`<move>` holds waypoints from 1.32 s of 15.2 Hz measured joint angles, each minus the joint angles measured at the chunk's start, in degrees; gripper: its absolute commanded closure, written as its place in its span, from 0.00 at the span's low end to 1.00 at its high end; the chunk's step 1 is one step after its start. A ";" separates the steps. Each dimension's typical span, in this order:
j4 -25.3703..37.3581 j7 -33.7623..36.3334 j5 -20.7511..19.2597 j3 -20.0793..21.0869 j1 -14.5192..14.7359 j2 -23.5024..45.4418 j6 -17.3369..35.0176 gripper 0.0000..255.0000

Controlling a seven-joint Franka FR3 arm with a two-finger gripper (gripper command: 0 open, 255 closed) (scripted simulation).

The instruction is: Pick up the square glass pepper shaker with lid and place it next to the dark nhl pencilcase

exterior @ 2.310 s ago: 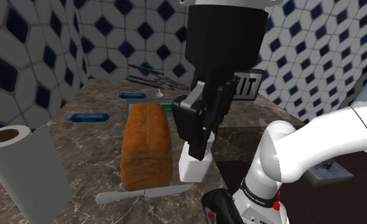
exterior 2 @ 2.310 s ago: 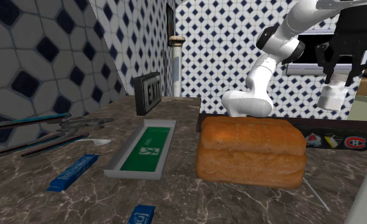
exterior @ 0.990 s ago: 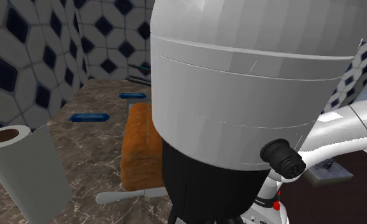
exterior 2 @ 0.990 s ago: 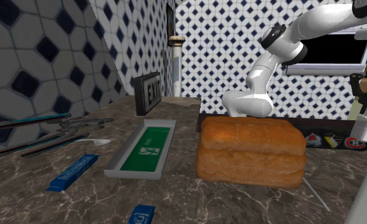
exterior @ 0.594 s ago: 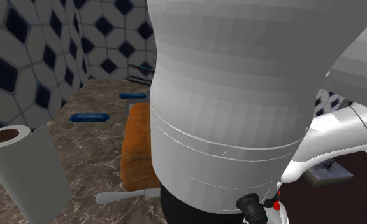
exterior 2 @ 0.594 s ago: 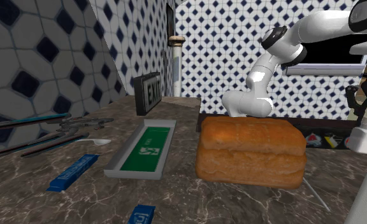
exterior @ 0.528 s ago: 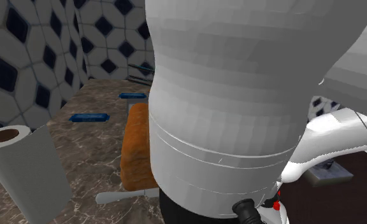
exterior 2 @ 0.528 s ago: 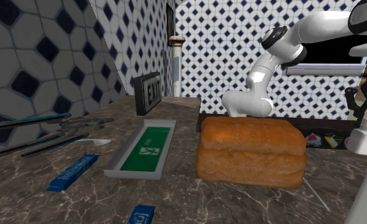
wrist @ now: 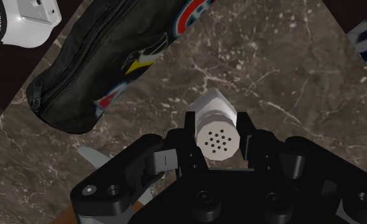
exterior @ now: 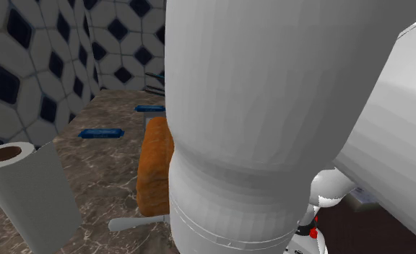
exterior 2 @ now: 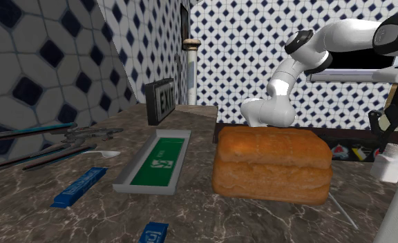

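Note:
The pepper shaker (wrist: 214, 127) is a pale, square-bodied bottle with a perforated round lid. My gripper (wrist: 215, 139) is shut on it, one black finger (wrist: 192, 137) on each side just under the lid. Beyond it lies the dark pencil case (wrist: 106, 60) with team logos, a short gap of marble between the two. In the second exterior view the gripper (exterior 2: 390, 146) hangs at the far right, the shaker (exterior 2: 387, 168) low over the counter, by the pencil case (exterior 2: 349, 152) behind the loaf. Whether the shaker touches the counter I cannot tell.
A brown bread loaf (exterior 2: 272, 164) lies mid-counter with a knife (exterior: 138, 222) at its near end. A paper towel roll (exterior: 26, 191) stands at the shoulder view's lower left. A tray with a green exit sign (exterior 2: 156, 164), blue bars (exterior 2: 79, 186) and pens lie toward the wall.
The gripper has carried the shaker down and toward the second exterior view's right, lowering it beside the pencil case. The white arm now covers more of the shoulder view.

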 measured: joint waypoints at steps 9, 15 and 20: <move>-0.38 -0.03 0.19 0.23 0.04 -0.05 0.39 0.00; 1.83 0.41 -0.62 -0.72 -0.15 0.27 -1.59 0.00; 6.27 1.07 -2.28 -2.54 -0.75 1.20 -5.45 0.00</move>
